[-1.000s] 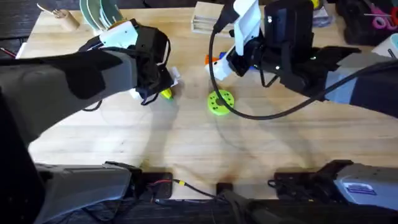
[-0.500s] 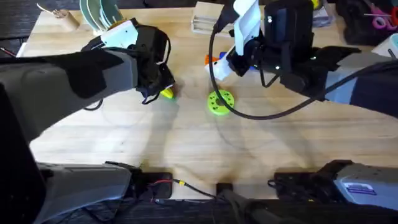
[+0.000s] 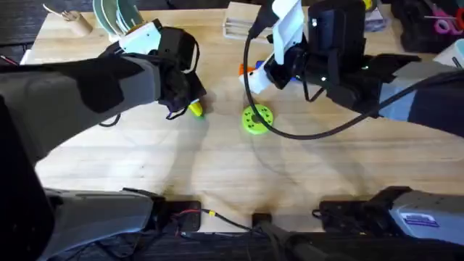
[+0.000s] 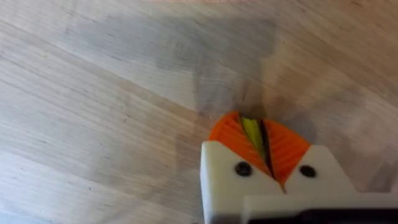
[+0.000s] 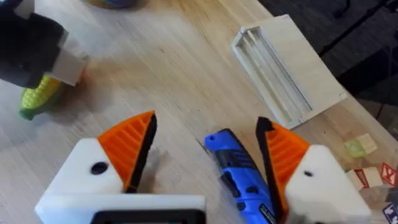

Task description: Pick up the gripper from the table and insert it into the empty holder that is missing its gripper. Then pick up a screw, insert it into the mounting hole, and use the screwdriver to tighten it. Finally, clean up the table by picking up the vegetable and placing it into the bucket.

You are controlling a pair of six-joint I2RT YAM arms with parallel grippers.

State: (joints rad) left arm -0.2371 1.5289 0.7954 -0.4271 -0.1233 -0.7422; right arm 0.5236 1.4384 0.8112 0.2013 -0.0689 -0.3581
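The yellow vegetable (image 3: pixel 195 109) with a green end lies on the wooden table (image 3: pixel 217 174), left of centre. My left gripper (image 3: pixel 188 106) is down on it. In the left wrist view the left gripper (image 4: pixel 256 127) is shut on the vegetable (image 4: pixel 251 133), a thin yellow-green strip between the orange pads. The right wrist view shows the vegetable (image 5: pixel 38 94) under the left arm's white finger. The blue screwdriver (image 5: pixel 241 175) lies between the open fingers of my right gripper (image 5: pixel 205 127). From overhead, the right gripper (image 3: pixel 262 72) hovers over the screwdriver (image 3: pixel 253 70). The green bucket (image 3: pixel 116 16) stands at the back left.
A lime-green disc with holes (image 3: pixel 257 118) lies mid-table, between the two grippers. A slotted wooden block (image 5: pixel 286 68) sits at the back of the table beyond the screwdriver. A black cable (image 3: pixel 250 101) loops down from the right arm past the disc.
The left gripper's white fingers, spread around the vegetable a second ago, have come together on it. The right arm has not moved.
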